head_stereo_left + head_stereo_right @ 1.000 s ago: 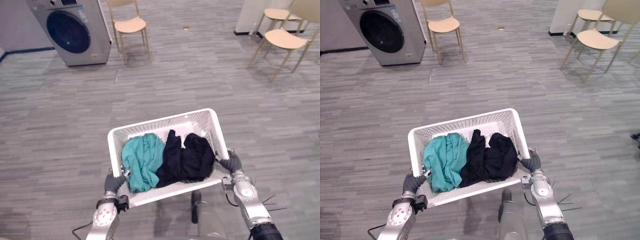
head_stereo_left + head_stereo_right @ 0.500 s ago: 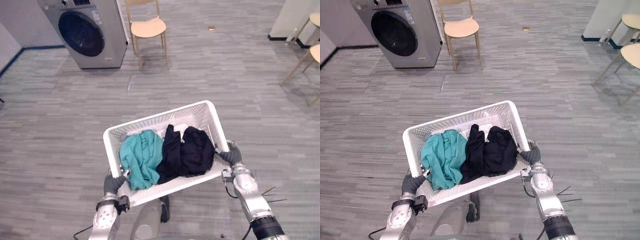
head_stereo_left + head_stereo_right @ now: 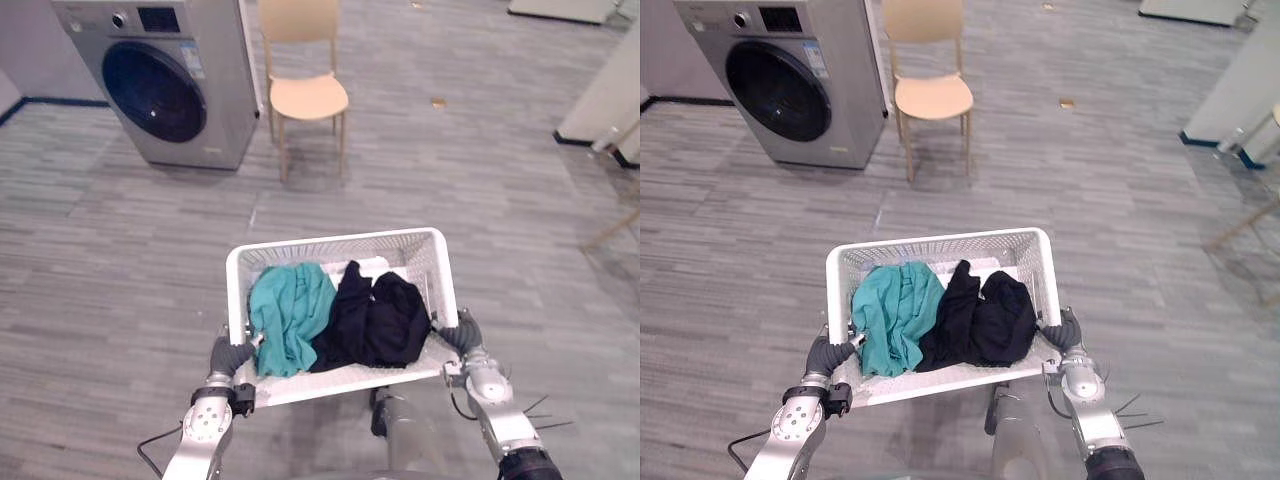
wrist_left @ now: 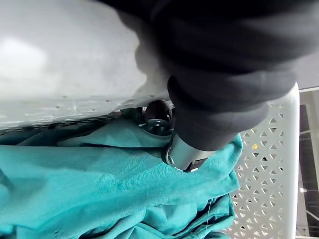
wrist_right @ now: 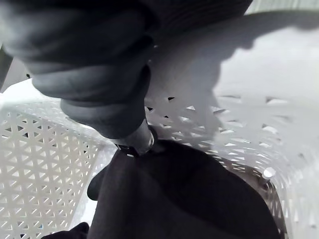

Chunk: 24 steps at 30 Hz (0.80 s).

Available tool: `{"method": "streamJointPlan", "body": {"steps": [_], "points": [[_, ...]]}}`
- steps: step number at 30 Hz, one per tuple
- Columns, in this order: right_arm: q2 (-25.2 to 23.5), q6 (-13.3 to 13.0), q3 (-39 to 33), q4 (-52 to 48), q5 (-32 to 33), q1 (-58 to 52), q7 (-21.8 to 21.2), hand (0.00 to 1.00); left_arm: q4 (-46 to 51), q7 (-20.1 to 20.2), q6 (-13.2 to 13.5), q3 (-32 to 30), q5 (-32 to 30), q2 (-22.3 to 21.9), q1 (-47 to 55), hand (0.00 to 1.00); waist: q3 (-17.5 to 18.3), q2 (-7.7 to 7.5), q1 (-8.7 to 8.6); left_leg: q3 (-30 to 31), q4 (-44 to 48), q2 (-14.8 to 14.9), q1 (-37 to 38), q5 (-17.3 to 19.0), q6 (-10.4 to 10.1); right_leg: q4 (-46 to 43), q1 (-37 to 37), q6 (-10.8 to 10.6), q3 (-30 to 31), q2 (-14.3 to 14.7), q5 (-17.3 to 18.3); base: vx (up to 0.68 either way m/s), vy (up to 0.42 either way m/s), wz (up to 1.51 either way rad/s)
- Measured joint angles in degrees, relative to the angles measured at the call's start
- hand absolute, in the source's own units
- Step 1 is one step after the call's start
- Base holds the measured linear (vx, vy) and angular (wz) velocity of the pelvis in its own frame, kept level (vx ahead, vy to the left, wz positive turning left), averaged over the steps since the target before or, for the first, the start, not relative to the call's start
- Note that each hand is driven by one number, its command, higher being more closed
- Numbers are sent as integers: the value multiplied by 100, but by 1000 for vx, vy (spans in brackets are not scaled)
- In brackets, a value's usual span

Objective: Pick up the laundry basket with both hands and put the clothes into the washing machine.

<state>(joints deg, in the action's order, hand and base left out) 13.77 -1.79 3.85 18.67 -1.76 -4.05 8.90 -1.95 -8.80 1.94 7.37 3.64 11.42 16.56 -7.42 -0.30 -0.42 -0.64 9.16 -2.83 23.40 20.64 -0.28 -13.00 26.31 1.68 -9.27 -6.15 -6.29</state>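
Note:
I hold a white mesh laundry basket (image 3: 340, 245) above the floor in front of me. A teal garment (image 3: 288, 315) lies in its left half and a black garment (image 3: 375, 318) in its right half. My left hand (image 3: 228, 355) is curled over the basket's left rim, its thumb (image 4: 185, 152) hooked inside against the teal cloth (image 4: 99, 184). My right hand (image 3: 460, 333) is curled over the right rim, a finger (image 5: 134, 142) reaching inside beside the black cloth (image 5: 174, 199). A grey front-loading washing machine (image 3: 170, 80) with its dark round door shut stands at the far left.
A light wooden chair (image 3: 305, 90) stands just right of the washing machine. A white wall corner (image 3: 610, 110) with a dark skirting is at the far right, and a small scrap (image 3: 438, 102) lies on the grey plank floor.
The camera has moved: the washing machine and chair now sit nearer and more central. The basket stays held in both hands and now looks more level.

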Motion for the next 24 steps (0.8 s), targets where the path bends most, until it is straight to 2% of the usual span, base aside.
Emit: {"method": "streamJointPlan", "body": {"steps": [1,2,3,4,5,6,7,8,9,10,11,12,13,14,15,16,17,18,19,20,21,22,23,24], "points": [[33,57,-12,0,-9,-76,0,100,-134,-2,-3,-14,-86,-197,31,100,166,311,-11,76,1127,358,-338,16,-56,-601,23,59,-185,136,-287,700,-178,47],[86,59,-46,-1,-9,-48,-7,100,-184,-2,-2,-10,-109,-276,27,100,186,569,6,-5,2075,619,-718,-115,-258,-813,-27,95,-327,289,27,818,-212,27],[138,66,-47,-20,-8,44,-21,100,-239,-2,-1,-33,-108,-357,11,100,141,821,69,-193,3488,1030,-1348,-967,-562,-930,-244,169,-392,567,382,773,-193,-23],[137,94,-26,-27,-8,115,-21,100,-343,-3,-5,-102,-95,-438,12,100,105,892,226,-430,4402,1372,-1747,-2367,-675,-875,-548,206,-340,773,561,915,-202,-34],[133,104,-57,-88,-2,127,-5,100,-384,-2,-12,-92,-92,-460,-6,100,52,946,309,-625,5552,1818,-2293,-2121,-489,-650,-1027,253,-378,957,729,746,-152,-30],[135,104,-58,-176,11,141,40,100,-384,-2,0,-97,-77,-438,-14,100,-55,891,341,-726,6148,1973,-2688,-1682,-181,-415,-1486,263,-348,1028,846,710,-122,-10],[128,104,-56,-254,13,140,73,100,-383,-2,2,-107,-55,-437,-7,100,-112,816,408,-800,6320,1965,-2912,-1447,-79,-248,-1766,259,-278,1030,897,684,-81,-15],[127,104,-57,-454,14,149,90,100,-369,-1,43,-114,57,-435,26,100,-201,644,477,-946,6207,1833,-3417,-973,11,266,-2401,275,-79,987,969,674,-54,-23],[129,103,-56,-541,13,169,90,100,-336,-1,67,-123,96,-427,60,100,-205,593,539,-1013,5923,1731,-3725,-752,5,540,-2683,274,-13,951,987,791,44,-31],[151,100,-79,-601,13,248,91,100,-281,2,112,-122,102,-440,61,100,-240,524,597,-1078,5004,1527,-4190,-582,25,870,-3069,199,79,856,1044,761,130,-29],[161,100,-99,-595,12,337,91,100,-252,5,132,-122,102,-457,52,100,-282,459,613,-1017,3739,1269,-4456,-607,-38,1009,-3302,12,140,717,1174,757,171,-27],[168,100,-103,-587,12,382,91,100,-241,6,131,-122,102,-466,58,100,-288,459,618,-966,2895,1141,-4519,-712,-182,1082,-3429,-58,167,649,1255,641,207,-28],[207,99,-102,-581,10,414,91,100,-200,25,128,-120,101,-499,102,100,-295,492,650,-819,1171,1025,-4522,-1239,-502,1278,-3722,-218,267,584,1407,398,136,-27],[213,98,-98,-552,5,416,92,100,-184,43,121,-121,96,-505,103,100,-294,525,701,-841,1010,1039,-4531,-1743,-504,1374,-3860,-298,345,554,1493,681,256,-43],[119,98,-95,-368,3,466,99,100,-169,45,101,-124,85,-454,71,100,-245,395,776,-1004,1245,853,-4486,-1766,33,1472,-4047,-347,524,372,1604,701,280,-22],[161,99,-95,-313,3,532,102,100,-47,44,80,-125,77,-464,70,100,-220,348,725,-1028,1738,758,-4645,-1438,557,1469,-4153,-458,561,238,1547,850,349,-12],[182,98,-91,-256,4,531,100,100,-26,45,69,-125,75,-481,60,100,-218,326,747,-1114,2137,753,-4682,-1207,848,1333,-4220,-488,613,124,1540,593,257,4],[170,98,-84,-199,4,538,100,100,-27,44,67,-125,75,-483,68,100,-206,291,773,-1160,2288,742,-4668,-1109,868,1102,-4167,-560,624,70,1586,683,282,-22],[113,93,-85,-182,1,512,99,100,-28,44,66,-118,68,-448,125,100,-153,197,800,-1278,2367,641,-4448,-729,903,-354,-3629,-1046,686,-116,1886,760,320,-20],[62,93,-94,-176,-16,490,100,100,-30,44,60,-113,70,-402,122,100,-164,125,742,-1337,2341,533,-4231,-536,944,-1590,-3187,-1382,825,-245,1855,729,287,-13],[18,93,-108,-157,-30,463,99,100,-33,44,57,-114,70,-369,114,100,-168,60,724,-1367,2307,448,-4085,-459,952,-2301,-2925,-1735,955,-320,1723,571,196,3],[-65,93,-114,-31,-102,420,98,100,-37,45,27,-110,68,-290,116,100,-170,-24,711,-1389,2174,296,-3676,-286,941,-3870,-2372,-1739,1034,-480,1569,599,141,-2],[-149,95,-113,151,-130,363,87,100,-39,44,-53,-100,23,-242,140,100,-188,-50,681,-1384,1769,146,-3031,-201,942,-4915,-2030,-1455,670,-725,1602,599,124,-5],[-184,95,-111,201,-139,322,87,100,-39,44,-57,-88,18,-209,163,100,-195,-31,653,-1369,1536,116,-2721,-201,942,-5152,-1909,-1179,489,-780,1708,596,110,-5]]}}
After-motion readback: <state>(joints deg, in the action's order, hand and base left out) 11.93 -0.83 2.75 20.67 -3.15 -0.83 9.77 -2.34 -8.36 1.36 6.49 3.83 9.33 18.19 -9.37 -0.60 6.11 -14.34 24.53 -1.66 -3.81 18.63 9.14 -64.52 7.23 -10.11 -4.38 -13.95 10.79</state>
